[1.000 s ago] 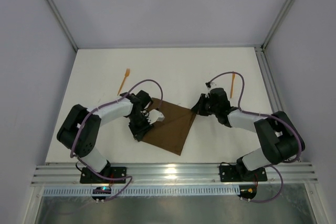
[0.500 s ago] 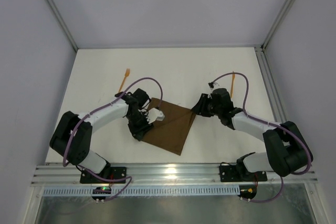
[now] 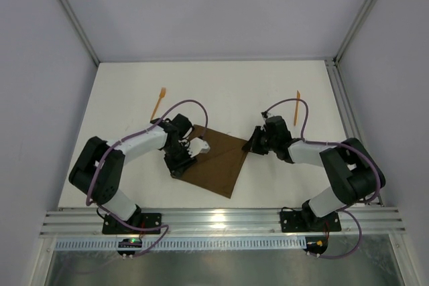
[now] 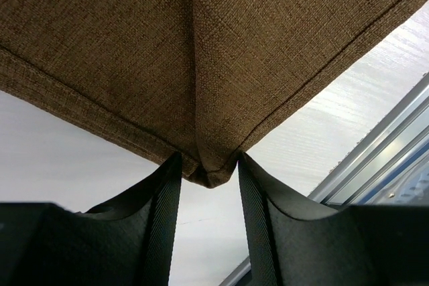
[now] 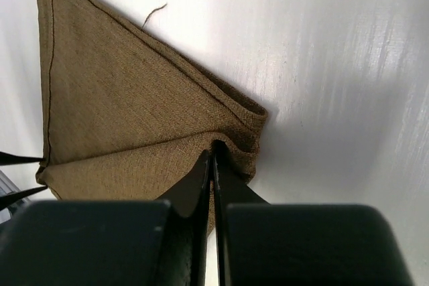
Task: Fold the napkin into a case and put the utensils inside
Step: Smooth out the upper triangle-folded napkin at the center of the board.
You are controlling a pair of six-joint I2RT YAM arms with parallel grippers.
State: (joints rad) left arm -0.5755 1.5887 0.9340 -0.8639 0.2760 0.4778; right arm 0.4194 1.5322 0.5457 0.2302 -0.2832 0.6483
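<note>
The napkin (image 3: 218, 162), one brown cloth, lies between two grippers. The left gripper (image 4: 206, 173) has a corner between its open fingers, and the right gripper (image 5: 213, 154) pinches another. Two orange utensils, a fork (image 3: 157, 102) and another piece (image 3: 297, 107), lie farther back.

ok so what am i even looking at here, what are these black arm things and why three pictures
Two robot arms are bolted at the near edge of a white table. One picture looks down from above; the other two come from cameras on each wrist. A brown napkin lies between the arms, with two orange utensils farther back, untouched. The left end effector has a napkin corner between its fingers. The right end effector is shut, pinching the opposite corner.
</note>
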